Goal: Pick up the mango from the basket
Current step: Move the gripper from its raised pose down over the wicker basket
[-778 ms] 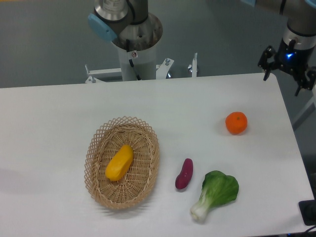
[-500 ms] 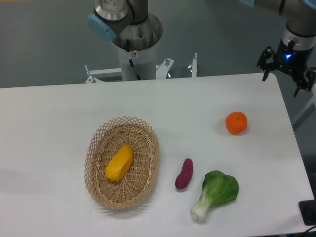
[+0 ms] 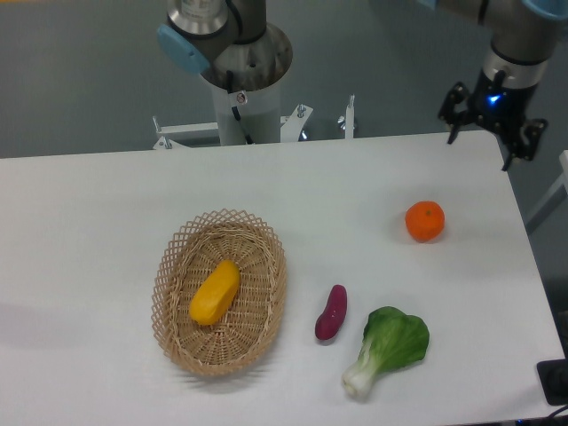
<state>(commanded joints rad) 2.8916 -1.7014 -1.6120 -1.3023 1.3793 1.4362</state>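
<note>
You are looking at the mango [image 3: 215,293] lying inside the basket [image 3: 266,232], resting on the woven base a little left of the middle, its long axis tilting from near left to far right. The basket is sitting on the white table [image 3: 106,222], left of centre. Just right of the basket a purple sweet potato [image 3: 331,312] is lying on the table, apart from the rim. Near it, further right, a green leafy vegetable [image 3: 388,346] is lying with its pale stem pointing toward the near edge. An orange [image 3: 424,221] is sitting well apart from these, toward the far right. The claw [image 3: 484,131] is hanging at the far right corner of the table, well apart from the basket, with its two fingers spread and nothing between them. A blue light is glowing on its body.
</note>
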